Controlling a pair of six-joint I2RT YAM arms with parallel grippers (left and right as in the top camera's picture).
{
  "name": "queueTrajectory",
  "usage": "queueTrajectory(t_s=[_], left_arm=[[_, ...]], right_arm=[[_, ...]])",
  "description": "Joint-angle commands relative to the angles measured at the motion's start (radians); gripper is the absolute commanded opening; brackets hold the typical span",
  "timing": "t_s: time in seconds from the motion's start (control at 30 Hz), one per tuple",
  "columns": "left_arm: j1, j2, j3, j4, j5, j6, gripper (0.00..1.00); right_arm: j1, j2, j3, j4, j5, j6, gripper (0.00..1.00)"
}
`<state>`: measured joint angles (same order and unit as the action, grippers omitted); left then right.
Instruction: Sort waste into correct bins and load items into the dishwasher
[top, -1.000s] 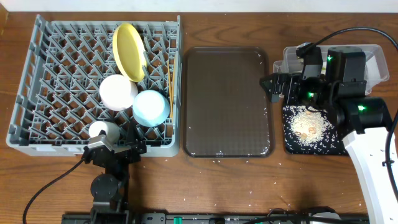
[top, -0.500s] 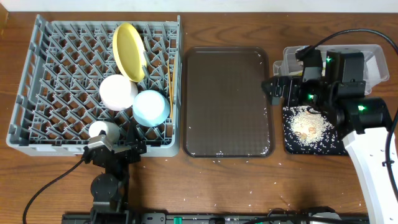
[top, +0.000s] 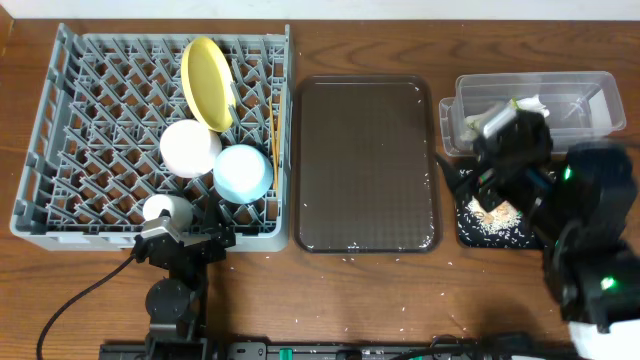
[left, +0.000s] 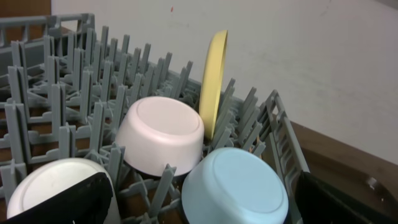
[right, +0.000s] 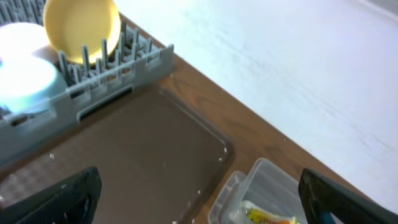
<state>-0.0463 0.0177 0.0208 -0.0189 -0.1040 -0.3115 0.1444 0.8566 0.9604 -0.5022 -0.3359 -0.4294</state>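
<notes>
The left end effector (left: 199, 193) is open, its 2 fingers (left: 62, 199) spread wide with nothing gripped. It hangs low at the near edge of the grey dish rack (top: 60, 120). Just past its left finger sits the small white cup (left: 43, 186). Straight ahead the light blue bowl (left: 236, 186) rests upside down, touching the overturned white bowl (left: 161, 137) slightly further ahead and to the left. Beyond both, the yellow plate (left: 214, 81) stands on edge between the pegs. Ahead and to the right, the 2 chopsticks (top: 274, 135) lie along the rack's right wall.

The right end effector (right: 199, 186) is also open and empty, its fingers (right: 62, 199) far apart at the bottom corners of the wrist view. It is raised over the far end of the black tray (top: 470, 235), where a heap of rice grains (top: 493, 210) lies below it. The clear tub (top: 580, 90) is just ahead of and below it, toward its right finger, with the snack wrapper (right: 270, 216) inside. The paper strip cannot be made out for certain. The brown serving tray (top: 365, 165) lies ahead toward its left finger, the rack beyond that. A few stray grains dot that tray's near edge and the counter (top: 400, 290).
</notes>
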Motion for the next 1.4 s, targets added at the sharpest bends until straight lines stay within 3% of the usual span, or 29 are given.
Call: queueTrajectory(t_s=[0.0, 0.2, 0.43, 0.6, 0.7, 1.03, 1.37], left_arm=[[0.006, 0.0, -0.017, -0.044, -0.012, -0.001, 0.94], [0.006, 0.0, -0.017, -0.044, -0.012, -0.001, 0.94], [0.006, 0.0, -0.017, -0.044, -0.012, -0.001, 0.94], [0.006, 0.0, -0.017, -0.044, -0.012, -0.001, 0.94], [0.006, 0.0, -0.017, -0.044, -0.012, -0.001, 0.94], [0.006, 0.0, -0.017, -0.044, -0.012, -0.001, 0.95], [0.006, 0.0, -0.017, -0.044, -0.012, -0.001, 0.95]], right_arm=[[-0.024, -0.169, -0.23, 0.14, 0.006, -0.036, 0.99], [-0.079, -0.58, -0.583, 0.341, 0.006, -0.036, 0.99], [-0.086, -0.846, -0.825, 0.434, -0.002, -0.035, 0.99], [-0.087, -0.852, -0.957, 0.678, 0.032, 0.029, 0.99], [-0.086, -0.852, -0.955, 0.68, 0.075, 0.057, 0.99], [-0.086, -0.852, -0.955, 0.52, 0.114, 0.22, 0.99], [-0.086, -0.849, -0.955, 0.446, 0.115, 0.219, 0.99]])
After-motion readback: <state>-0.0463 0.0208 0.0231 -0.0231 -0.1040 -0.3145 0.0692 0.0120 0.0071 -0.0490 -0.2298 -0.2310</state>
